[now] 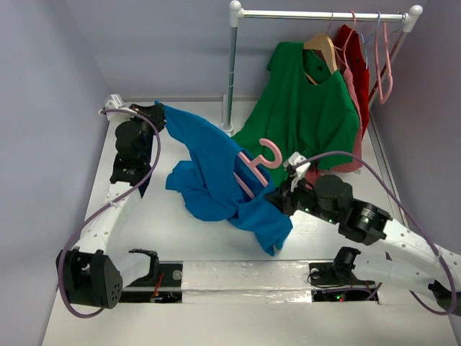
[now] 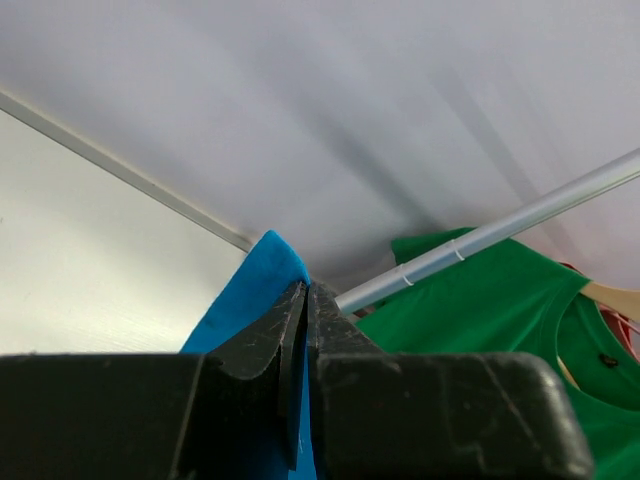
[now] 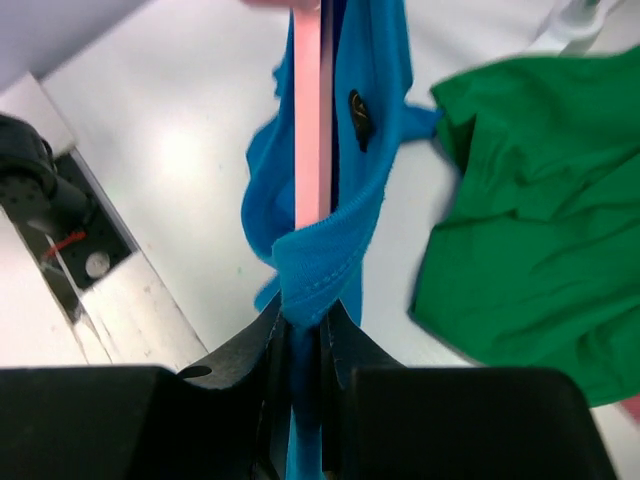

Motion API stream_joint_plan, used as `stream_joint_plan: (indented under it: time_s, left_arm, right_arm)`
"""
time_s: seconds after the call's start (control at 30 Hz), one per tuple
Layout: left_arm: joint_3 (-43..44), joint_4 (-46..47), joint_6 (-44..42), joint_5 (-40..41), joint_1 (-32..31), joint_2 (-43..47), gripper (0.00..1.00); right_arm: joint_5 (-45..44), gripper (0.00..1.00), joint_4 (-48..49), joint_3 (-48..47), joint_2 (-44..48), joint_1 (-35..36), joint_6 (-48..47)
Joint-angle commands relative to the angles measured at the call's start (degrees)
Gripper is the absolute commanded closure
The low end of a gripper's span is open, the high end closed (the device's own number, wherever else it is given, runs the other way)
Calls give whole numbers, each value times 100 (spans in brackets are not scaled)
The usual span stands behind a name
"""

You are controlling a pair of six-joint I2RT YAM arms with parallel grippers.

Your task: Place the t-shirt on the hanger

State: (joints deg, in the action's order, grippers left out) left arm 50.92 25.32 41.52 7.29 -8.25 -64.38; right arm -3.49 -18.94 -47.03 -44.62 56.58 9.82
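Below everything, smooth white table [image 1: 144,238]; at the back, metal rail [image 1: 324,14] with a hung green shirt [image 1: 302,108]. Strung between both arms, soft, crumpled blue t-shirt [image 1: 209,173], one corner lifted far left, bulk sagging to the tabletop. Partly inside it, thin rigid pink hanger [image 1: 259,162], curved hook poking out above the cloth. Left gripper [image 1: 155,114] pinched fully closed on a fabric edge. Right gripper [image 1: 277,198] clamped narrowly on the hanger bar plus a fold of cloth. Likely risks: sliding off slick plastic under uneven pull; bunching at the neck; snagging the green shirt nearby.
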Motion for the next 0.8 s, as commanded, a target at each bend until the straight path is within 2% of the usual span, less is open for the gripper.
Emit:
stream_joint_plan:
  time_s: [0.0,0.17,0.2,0.27,0.33,0.5,0.67,0.77]
  left_arm:
    - [51,219,76,45,34,329,100]
    - [-266,210,164,97,34,838,100]
    - [-353,201,190,54,34,1013,86]
    - [-485,236,199,-34,34,1199,64]
    - [-704,219,199,-200,34,1505,50]
    - [-1136,79,146,-377,-448,2113,49]
    - [-1277,236,190,-158,-2360,2105,51]
    - [-1365,728,506,-377,-2856,1833,51]
  right_arm:
    - [-249,100,294,-746,340,-41,-235]
    - [-320,100,408,-1308,165,-41,-358]
    - [-285,100,496,-1335,8,-41,-393]
    - [-336,100,532,-1353,-98,-41,-411]
    - [-520,100,496,-1309,-450,-41,-402]
    - [-785,100,619,-1195,-776,-41,-420]
    - [-908,100,742,-1335,-943,-41,-499]
    - [-917,100,848,-1327,-1074,-41,-473]
